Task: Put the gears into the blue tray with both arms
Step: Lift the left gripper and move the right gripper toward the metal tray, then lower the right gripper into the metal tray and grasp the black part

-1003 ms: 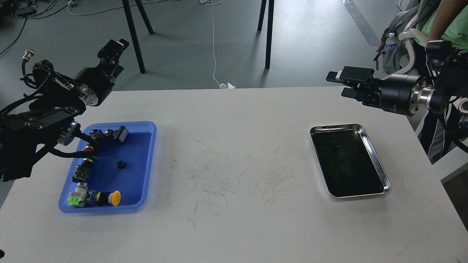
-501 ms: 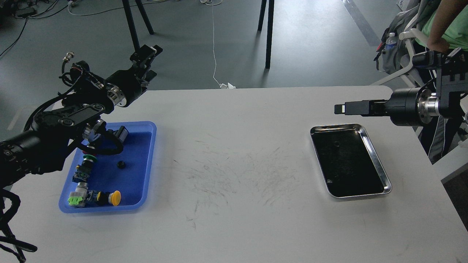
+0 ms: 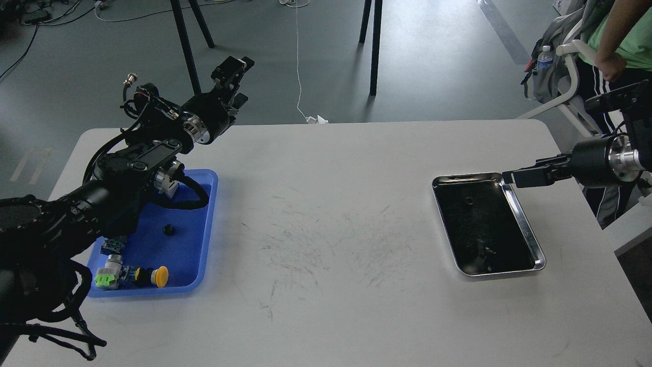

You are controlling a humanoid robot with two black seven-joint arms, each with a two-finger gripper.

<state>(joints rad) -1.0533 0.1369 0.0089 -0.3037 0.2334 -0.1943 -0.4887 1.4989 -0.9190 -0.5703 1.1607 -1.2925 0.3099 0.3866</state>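
Note:
The blue tray [image 3: 206, 214] lies at the table's left, partly covered by my left arm. One small black gear [image 3: 168, 230] rests on its floor, apart from several coloured push-button switches [image 3: 133, 276] along its near and left sides. My left gripper [image 3: 237, 81] is raised beyond the tray's far right corner, past the table's far edge, open and holding nothing. A tiny dark gear [image 3: 469, 202] lies in the metal tray [image 3: 530, 239] at the right. My right gripper [image 3: 512, 178] hovers at that tray's far right corner, seen edge-on, so its fingers cannot be told apart.
The white tabletop [image 3: 331, 244] between the two trays is scuffed. A person in a green shirt [image 3: 619, 35] stands by a chair at the far right. Black stand legs [image 3: 374, 46] rise from the floor behind the table.
My left arm has swung right and slightly down, from beyond the blue tray's far side to past its far right corner. My right gripper has rolled edge-on, pulled back right and dropped to the metal tray's corner.

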